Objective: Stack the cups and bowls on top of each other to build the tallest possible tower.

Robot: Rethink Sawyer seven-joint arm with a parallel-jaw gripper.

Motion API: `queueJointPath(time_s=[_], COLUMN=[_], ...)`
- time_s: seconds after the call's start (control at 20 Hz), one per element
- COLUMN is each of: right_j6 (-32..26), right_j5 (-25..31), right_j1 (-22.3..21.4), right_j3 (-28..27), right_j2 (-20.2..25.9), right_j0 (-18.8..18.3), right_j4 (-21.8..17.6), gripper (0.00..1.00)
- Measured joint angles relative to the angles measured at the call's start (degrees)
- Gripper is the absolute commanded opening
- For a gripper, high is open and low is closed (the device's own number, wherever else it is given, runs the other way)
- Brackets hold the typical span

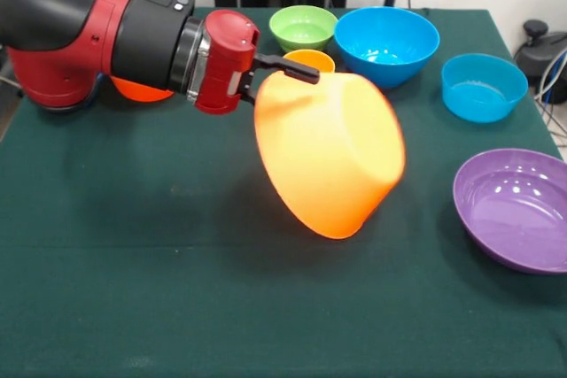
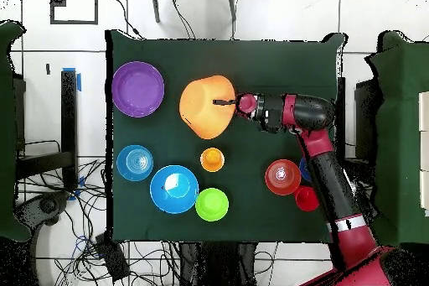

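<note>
Above the middle of the green table [image 1: 133,263], the gripper [image 1: 288,73] pinches the rim of the big yellow-orange bowl [image 1: 332,161], held tilted on its side, clear of the purple bowl [image 1: 518,205] nearby.

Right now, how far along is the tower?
Nothing is stacked yet. In hand: the end effector grips the yellow-orange bowl by its rim, tilted above the table. Left: the purple bowl, big blue bowl, light-blue bowl and green bowl sit apart.
</note>
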Motion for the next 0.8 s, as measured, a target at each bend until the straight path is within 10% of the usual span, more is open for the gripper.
queueJointPath(time_s=[0.8], right_j6=[0.00], right_j5=[3.99], right_j1=[-0.25], right_j3=[-1.55], right_j2=[-0.02], right_j0=[-0.63], right_j4=[0.13], gripper=[1.00])
